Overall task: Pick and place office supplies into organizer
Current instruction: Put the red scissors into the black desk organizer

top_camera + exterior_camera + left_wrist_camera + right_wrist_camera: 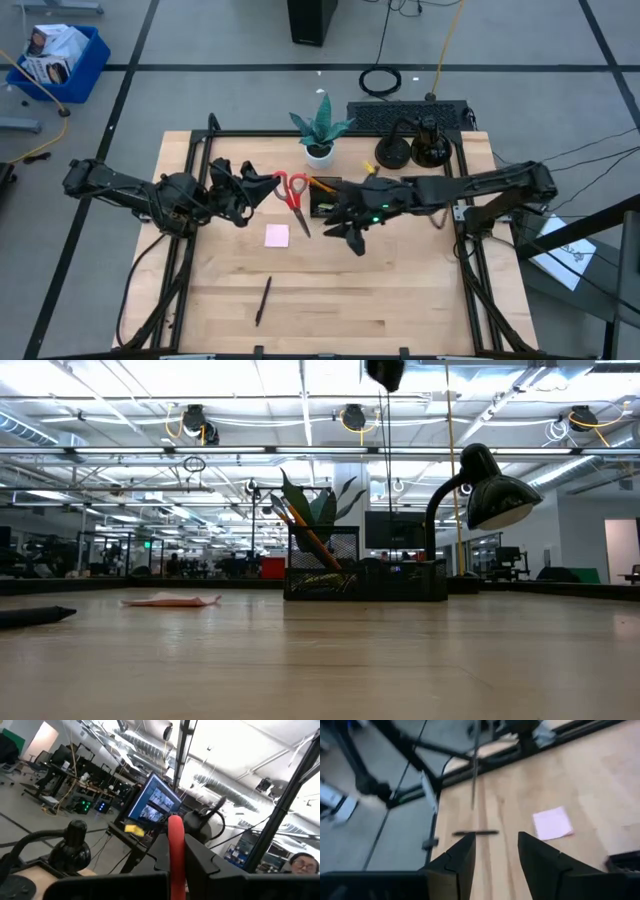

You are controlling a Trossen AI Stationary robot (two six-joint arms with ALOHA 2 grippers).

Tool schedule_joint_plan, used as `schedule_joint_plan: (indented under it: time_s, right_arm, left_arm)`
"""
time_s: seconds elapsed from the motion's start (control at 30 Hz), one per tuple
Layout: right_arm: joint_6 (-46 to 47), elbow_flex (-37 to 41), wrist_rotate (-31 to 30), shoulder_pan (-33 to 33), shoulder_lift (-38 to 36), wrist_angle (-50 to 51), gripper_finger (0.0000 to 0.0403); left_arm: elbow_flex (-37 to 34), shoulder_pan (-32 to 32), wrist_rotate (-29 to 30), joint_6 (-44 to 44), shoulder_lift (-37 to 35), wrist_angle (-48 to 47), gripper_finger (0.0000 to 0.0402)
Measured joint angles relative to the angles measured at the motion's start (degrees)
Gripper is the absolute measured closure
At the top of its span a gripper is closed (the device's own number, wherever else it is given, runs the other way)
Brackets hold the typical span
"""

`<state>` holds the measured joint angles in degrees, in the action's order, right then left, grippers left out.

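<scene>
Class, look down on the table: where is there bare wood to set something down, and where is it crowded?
Bare: the front right, right of the pen, and the front left corner. Crowded: the back middle, where scissors, sticky pad, organizer, plant and both arms meet.

No text, label, brand, number or sign could be read anywhere. The monitor screen in the left wrist view showed only bright windows, too blurred to make out. The printed boxes in the blue bin, on the floor far to the left of the table, carried markings too small to read. The white sheet on the floor at the right was likewise illegible.
</scene>
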<state>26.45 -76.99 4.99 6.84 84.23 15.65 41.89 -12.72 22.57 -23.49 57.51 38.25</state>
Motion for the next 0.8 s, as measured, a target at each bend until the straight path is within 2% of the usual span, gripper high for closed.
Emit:
schedule_joint_plan:
  time_s: [0.23,0.43,0.63,0.8]
  right_arm:
    - [5.91,16.71,-9.29,1.16,-14.45,-11.43,0.0267]
    - [10.06,33.49,-9.46,1.15,-27.29,-30.76,0.0264]
    - [12.8,46.54,-9.46,1.15,-36.64,-53.01,0.0268]
    - [13.85,50.5,-9.46,1.15,-40.42,-56.89,0.0265]
  left_arm:
    - [0.0,2.95,3.44,1.75,-0.08,-3.93,0.0386]
    - [0.02,7.04,4.02,1.51,1.44,-4.68,0.0373]
    - [0.06,11.89,4.17,1.97,4.52,-4.29,0.0387]
    - [0.07,15.41,4.5,1.92,8.8,-3.7,0.0382]
